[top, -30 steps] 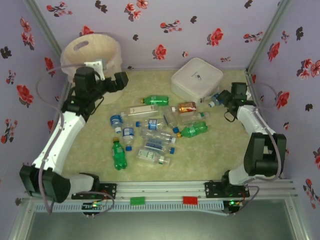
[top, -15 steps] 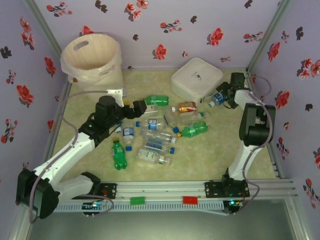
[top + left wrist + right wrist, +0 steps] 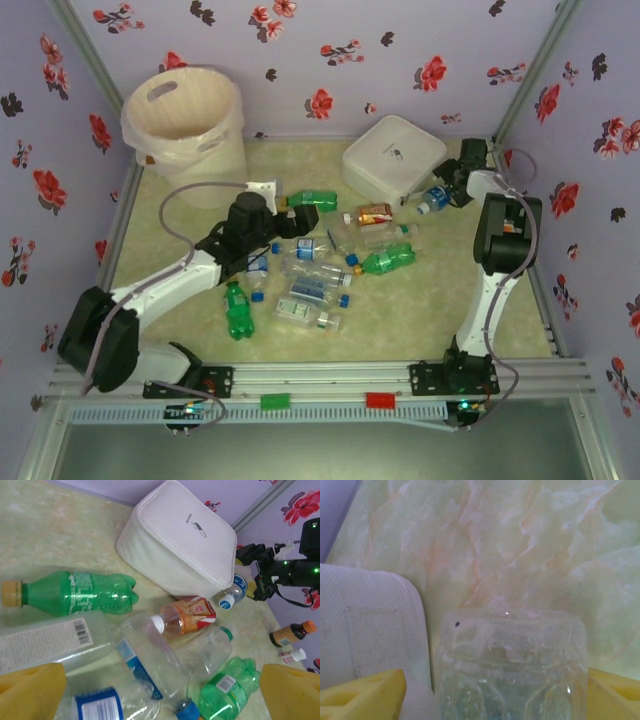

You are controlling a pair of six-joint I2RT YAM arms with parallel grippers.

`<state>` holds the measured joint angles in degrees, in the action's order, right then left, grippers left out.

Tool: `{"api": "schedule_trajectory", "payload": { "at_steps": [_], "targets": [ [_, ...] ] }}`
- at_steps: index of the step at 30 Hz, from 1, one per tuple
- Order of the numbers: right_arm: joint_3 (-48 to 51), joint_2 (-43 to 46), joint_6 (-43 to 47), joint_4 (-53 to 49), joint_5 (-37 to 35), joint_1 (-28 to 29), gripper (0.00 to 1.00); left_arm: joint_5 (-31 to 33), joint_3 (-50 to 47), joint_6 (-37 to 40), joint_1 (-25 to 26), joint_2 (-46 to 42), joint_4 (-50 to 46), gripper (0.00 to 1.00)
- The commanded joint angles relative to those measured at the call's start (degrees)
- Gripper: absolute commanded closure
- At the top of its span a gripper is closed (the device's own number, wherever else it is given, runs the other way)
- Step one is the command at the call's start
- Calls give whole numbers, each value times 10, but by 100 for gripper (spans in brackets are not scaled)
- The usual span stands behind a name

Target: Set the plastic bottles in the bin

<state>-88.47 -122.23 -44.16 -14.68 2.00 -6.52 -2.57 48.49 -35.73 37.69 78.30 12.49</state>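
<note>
Several plastic bottles (image 3: pixel 310 268) lie in a loose pile mid-table: clear ones with blue caps, green ones (image 3: pixel 238 310), one red-labelled (image 3: pixel 375 213). My left gripper (image 3: pixel 303 222) hovers open over the pile's far side; in its wrist view the yellow fingers (image 3: pixel 30 692) straddle a clear blue-capped bottle (image 3: pixel 150 660) without touching it. My right gripper (image 3: pixel 448 190) is low beside the white box, its fingertips (image 3: pixel 362 697) either side of a small clear bottle (image 3: pixel 512 665), with a gap on the left. The bin (image 3: pixel 185 120) stands at the back left.
The flat white box (image 3: pixel 393 158) sits at the back right, right against the small bottle (image 3: pixel 433 198). A tiny brown bottle with an orange cap (image 3: pixel 292 632) stands near the right wall. Flowered walls close in three sides.
My left arm swung from the bin down to the bottle pile. My right gripper moved onto the small bottle by the white box and its jaws are narrowing.
</note>
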Motion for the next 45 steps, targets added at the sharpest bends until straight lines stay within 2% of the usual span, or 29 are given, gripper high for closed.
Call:
{"api": "schedule_trajectory", "payload": {
  "at_steps": [1, 6, 9, 14, 17, 22, 29, 34, 38, 41, 45],
  "targets": [
    [-3, -11, -10, -15, 6, -4, 17, 13, 36, -14, 11, 27, 79, 0],
    [15, -16, -27, -6, 16, -6, 16, 21, 32, -22, 13, 47, 93, 0],
    [19, -22, -35, 6, 29, -8, 18, 23, 21, -7, 13, 48, 98, 0],
    [40, -6, -30, 7, 34, -8, 27, 34, 22, 9, 13, 51, 81, 0],
    [74, 16, -22, 26, 19, -9, 37, 37, 9, -1, 13, 49, 91, 0],
    [106, 50, 17, 23, 37, -14, 49, 43, -23, -11, 13, 42, 92, 0],
    [168, 154, 62, 21, 38, -14, 52, 37, -29, -2, 13, 18, 79, 0],
    [223, 272, 74, 17, 57, -12, 52, -14, -3, 13, 12, 22, 57, 0],
    [270, 372, 67, 26, 88, 6, 52, -86, 12, 19, 12, 30, 67, 0],
    [292, 440, 61, 26, 90, 45, 52, -143, 24, 20, 13, 28, 66, 0],
    [312, 500, 48, 33, 77, 124, 52, -179, 26, 25, 18, 18, 63, 0]
  ]
}}
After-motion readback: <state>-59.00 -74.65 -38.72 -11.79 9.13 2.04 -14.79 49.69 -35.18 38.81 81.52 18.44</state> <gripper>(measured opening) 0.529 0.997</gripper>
